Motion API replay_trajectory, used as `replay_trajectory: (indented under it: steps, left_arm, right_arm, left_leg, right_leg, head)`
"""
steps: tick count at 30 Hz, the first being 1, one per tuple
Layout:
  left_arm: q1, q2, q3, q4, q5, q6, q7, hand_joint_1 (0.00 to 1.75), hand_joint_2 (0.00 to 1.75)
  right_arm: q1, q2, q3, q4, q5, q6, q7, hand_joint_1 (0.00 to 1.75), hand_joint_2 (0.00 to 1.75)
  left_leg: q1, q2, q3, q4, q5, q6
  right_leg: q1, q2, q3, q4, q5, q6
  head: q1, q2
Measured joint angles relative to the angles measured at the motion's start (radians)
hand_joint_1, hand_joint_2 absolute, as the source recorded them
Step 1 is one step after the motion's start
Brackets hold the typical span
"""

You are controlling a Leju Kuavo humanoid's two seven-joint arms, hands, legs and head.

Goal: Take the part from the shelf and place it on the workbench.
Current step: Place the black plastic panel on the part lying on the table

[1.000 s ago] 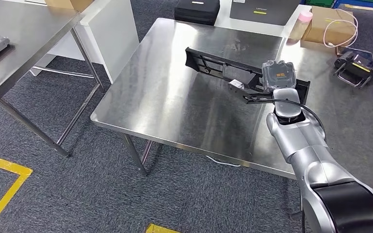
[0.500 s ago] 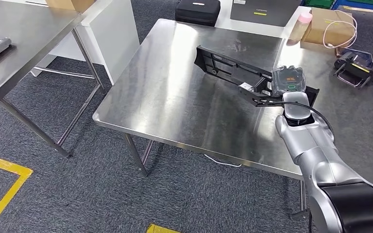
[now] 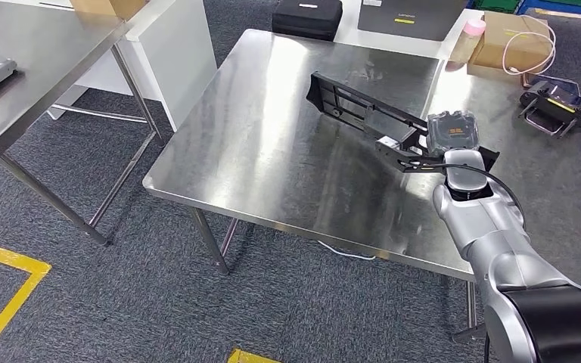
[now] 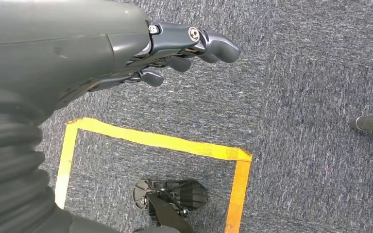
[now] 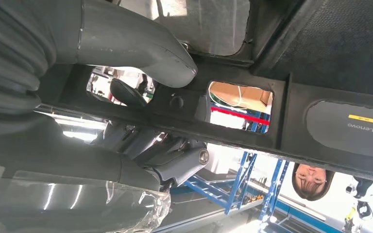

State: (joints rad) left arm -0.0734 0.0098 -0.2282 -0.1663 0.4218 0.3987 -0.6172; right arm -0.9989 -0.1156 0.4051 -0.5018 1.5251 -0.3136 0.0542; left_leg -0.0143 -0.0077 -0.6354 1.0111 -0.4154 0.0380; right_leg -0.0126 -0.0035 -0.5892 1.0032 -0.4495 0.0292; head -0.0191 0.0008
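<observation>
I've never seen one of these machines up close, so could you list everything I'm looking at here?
Workbench: one, steel, centre.
Part: one, long black frame, held over the workbench.
Second table: one, steel, far left.
Black case: one, on the floor behind the workbench.
Cardboard boxes: two, brown, one with a pink cable, far right, the other at the back left.
Pink-capped bottle: one, beside the far-right box.
Floor tape: yellow, on grey carpet.
Right robot hand: grips the part.
Left robot hand: hangs over the carpet, holding nothing.
</observation>
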Motion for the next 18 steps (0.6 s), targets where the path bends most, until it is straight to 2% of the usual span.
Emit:
replay_trajectory:
  steps: [3,4,7,12,18]
  left_arm:
    - [0.001,-0.001,0.001,0.000,0.000,-0.004,0.007,0.00,1.75]
    - [0.001,-0.001,0.001,0.000,-0.001,-0.004,0.012,0.00,1.31]
    - [0.001,-0.002,0.001,0.000,-0.010,-0.026,0.053,0.00,0.00]
    - [0.003,-0.002,-0.002,0.000,-0.031,-0.085,0.158,0.00,0.00]
    - [0.003,-0.002,-0.009,0.000,-0.035,-0.123,0.215,0.00,0.00]
  right_arm:
    - [0.000,0.000,0.000,0.002,0.000,0.000,0.000,0.43,0.44]
    - [0.000,0.000,0.000,0.003,0.000,0.000,0.000,0.00,0.00]
    - [0.000,0.000,0.000,0.006,0.000,-0.001,-0.002,0.00,0.00]
    - [0.000,0.001,0.000,0.015,0.000,-0.003,-0.002,0.00,0.00]
    - [0.000,0.000,0.000,0.025,0.000,0.031,0.015,0.00,0.00]
  left_leg:
    - [0.001,0.000,0.000,0.000,0.000,0.000]
    - [0.001,0.000,0.000,0.000,0.000,0.000]
    - [0.000,0.000,0.000,0.000,0.000,0.000]
    - [0.000,0.000,0.000,0.000,0.000,0.000]
    - [0.000,0.000,0.000,0.000,0.000,0.000]
  right_leg:
    - [0.000,0.000,0.000,0.000,0.000,0.000]
    - [0.000,0.000,0.000,0.000,0.000,0.000]
    - [0.000,0.000,0.000,0.000,0.000,0.000]
    - [0.000,0.000,0.000,0.000,0.000,0.000]
    - [0.000,0.000,0.000,0.000,0.000,0.000]
  head:
    - [0.000,0.000]
    - [0.000,0.000]
    - [0.000,0.000]
    - [0.000,0.000]
    - [0.000,0.000]
